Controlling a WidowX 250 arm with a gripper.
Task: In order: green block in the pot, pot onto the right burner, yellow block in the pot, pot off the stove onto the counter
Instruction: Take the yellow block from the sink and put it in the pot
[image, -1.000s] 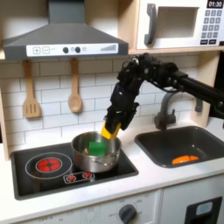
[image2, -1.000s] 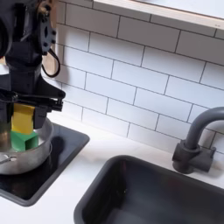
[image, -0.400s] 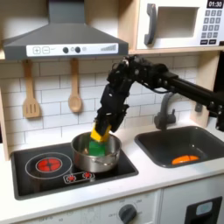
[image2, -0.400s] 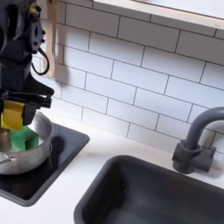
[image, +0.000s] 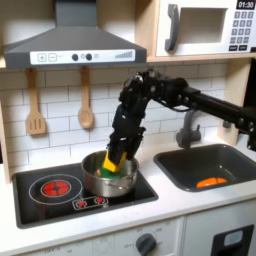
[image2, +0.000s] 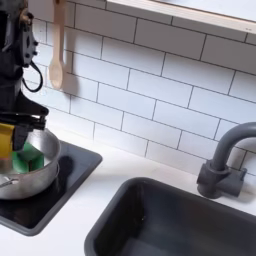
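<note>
The black robot arm reaches in from the right side of the first exterior view and bends down over the pot (image: 108, 175). Its hand (image: 112, 160) is closed around the yellow block (image: 111, 161) and holds it just above the pot, a little tilted. In the second exterior view the hand (image2: 6, 138) is at the far left edge of the frame, with the yellow block (image2: 6, 138) pinched between its dark fingers.

The pot is round, shiny and silver. It sits on the black stove (image: 70, 190), over the burner nearer the middle of the first exterior view. The other burner (image: 56, 186), a red ring, is bare in the lower left. In the second exterior view the pot (image2: 30, 178) is in the lower left corner.

The green block (image: 113, 171) lies inside the pot, just under the yellow block. In the second exterior view the green block (image2: 28, 159) rests against the pot's inner wall.

The sink (image: 205, 166) is in the lower right of the first exterior view, well apart from the pot. A flat orange piece (image: 211, 182) lies in it. A dark faucet (image2: 226, 160) stands behind the sink (image2: 170, 220) in the second exterior view. The pale table (image2: 95, 195) runs between stove and sink. A slotted wooden spatula and a wooden spoon hang on the tiled wall.
</note>
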